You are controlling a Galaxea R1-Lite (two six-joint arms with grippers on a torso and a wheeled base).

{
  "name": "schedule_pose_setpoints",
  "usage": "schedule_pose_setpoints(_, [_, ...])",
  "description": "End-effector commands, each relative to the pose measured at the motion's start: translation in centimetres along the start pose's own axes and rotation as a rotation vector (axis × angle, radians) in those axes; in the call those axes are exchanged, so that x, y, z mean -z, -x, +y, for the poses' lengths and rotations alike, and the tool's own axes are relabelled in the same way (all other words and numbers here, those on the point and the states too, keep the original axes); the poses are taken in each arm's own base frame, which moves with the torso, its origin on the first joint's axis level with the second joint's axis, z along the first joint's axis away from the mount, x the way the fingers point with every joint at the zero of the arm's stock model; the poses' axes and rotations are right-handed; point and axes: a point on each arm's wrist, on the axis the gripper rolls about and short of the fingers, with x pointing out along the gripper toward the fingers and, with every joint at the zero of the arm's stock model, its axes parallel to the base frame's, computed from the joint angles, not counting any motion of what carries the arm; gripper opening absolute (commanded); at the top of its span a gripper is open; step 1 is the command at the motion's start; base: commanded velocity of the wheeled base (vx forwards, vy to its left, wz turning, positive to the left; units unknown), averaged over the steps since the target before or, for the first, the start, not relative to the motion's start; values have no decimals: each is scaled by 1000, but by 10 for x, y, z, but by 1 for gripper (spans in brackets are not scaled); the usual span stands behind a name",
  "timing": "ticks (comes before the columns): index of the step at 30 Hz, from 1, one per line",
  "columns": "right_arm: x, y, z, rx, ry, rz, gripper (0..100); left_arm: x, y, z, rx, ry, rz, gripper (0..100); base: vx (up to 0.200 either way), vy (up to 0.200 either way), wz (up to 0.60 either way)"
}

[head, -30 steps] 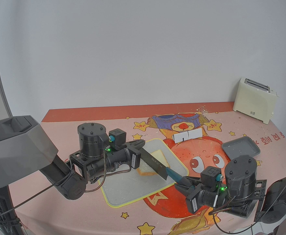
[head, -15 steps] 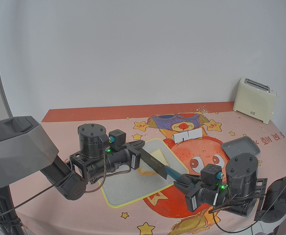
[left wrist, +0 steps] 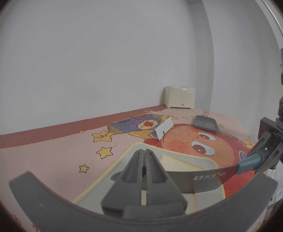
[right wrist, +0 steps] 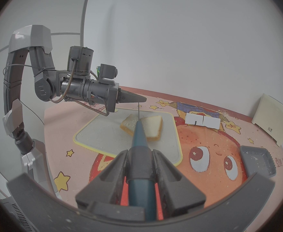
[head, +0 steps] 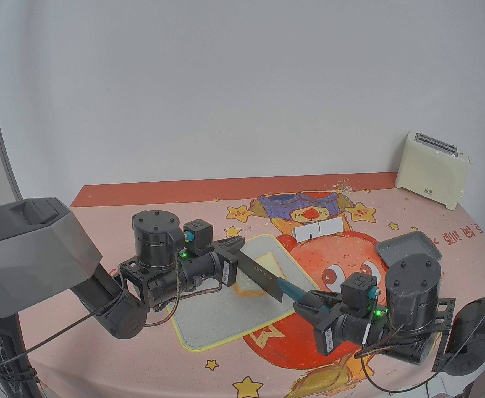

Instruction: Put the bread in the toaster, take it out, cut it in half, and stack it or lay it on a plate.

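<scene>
Head view: bread [head: 273, 266] on cutting board [head: 215, 316], toward its far right corner. Knife [head: 261, 275] blade lies across slice, edge down. Right gripper [head: 304, 300] clamped on teal handle, just past board's right edge. Left gripper [head: 241, 242] over board, fingers pressed together, at blade's far end.

Left wrist view: blade crosses bread [left wrist: 177, 162] just beyond closed fingertips.

Right wrist view: fingers tight round handle; blade edge-on through middle of bread [right wrist: 151, 126].

From here I see a plain white wall [head: 242, 73] behind the table [head: 104, 211], evenly lit. The table wears a pink cartoon cloth [head: 143, 360] with a red band [head: 226, 186] along its far edge.
</scene>
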Motion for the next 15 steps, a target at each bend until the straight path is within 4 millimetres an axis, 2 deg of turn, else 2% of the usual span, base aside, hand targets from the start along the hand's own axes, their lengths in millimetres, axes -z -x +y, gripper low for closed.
schedule_pose_setpoints(1, [9, 2, -1, 2, 9, 36, 0, -1, 0, -1, 2, -1, -1, 0, 0, 0, 0])
schedule_pose_setpoints(9, [11, 2, -1, 0, 9, 45, 0, -6, 1, -2, 5, -2, -18, 0, 0, 0, 0])
schedule_pose_setpoints(15, [9, 0, -1, 1, 7, 36, 0, -37, 20, -5, 11, -16, -108, 0, 0, 0, 0])
